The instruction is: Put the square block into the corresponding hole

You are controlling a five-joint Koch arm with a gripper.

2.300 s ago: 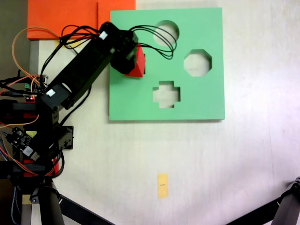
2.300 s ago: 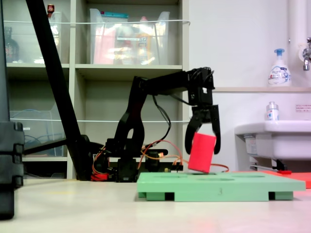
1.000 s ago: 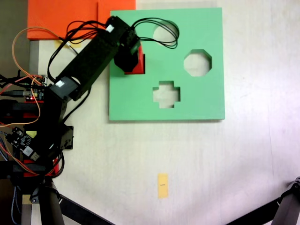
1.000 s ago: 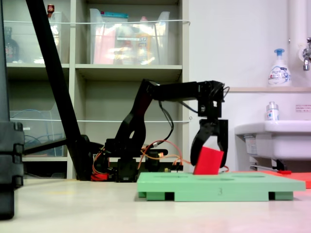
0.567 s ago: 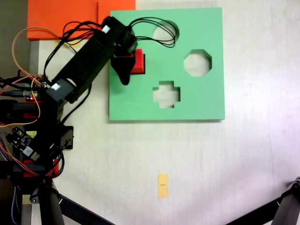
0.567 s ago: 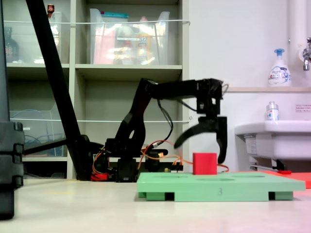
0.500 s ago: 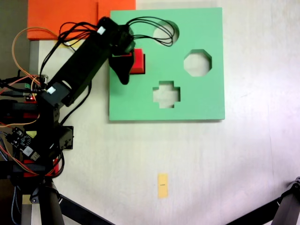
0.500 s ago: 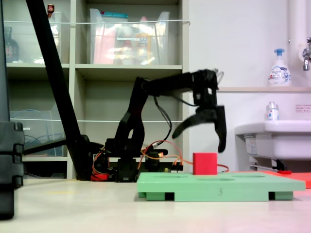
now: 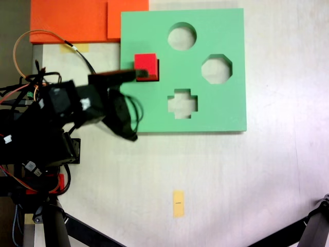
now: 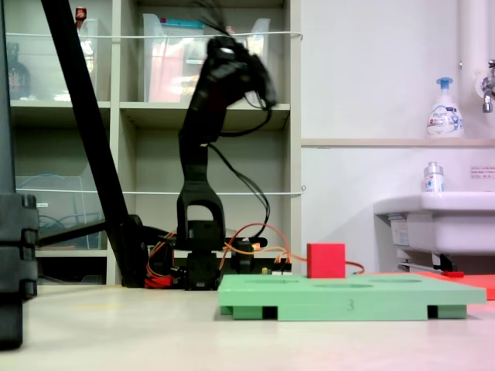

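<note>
Though seated upright in the square hole (image 9: 156,71) of the green board (image 9: 216,110), red block (image 9: 145,65) stands proud; fingers (image 9: 134,105) spread wide, empty, just left of it overhead.

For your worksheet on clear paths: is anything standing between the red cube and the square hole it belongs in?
Nothing visible does. The red cube already stands upright in the square hole of the green board, its top still above the surface. The open gripper is off it.
</note>
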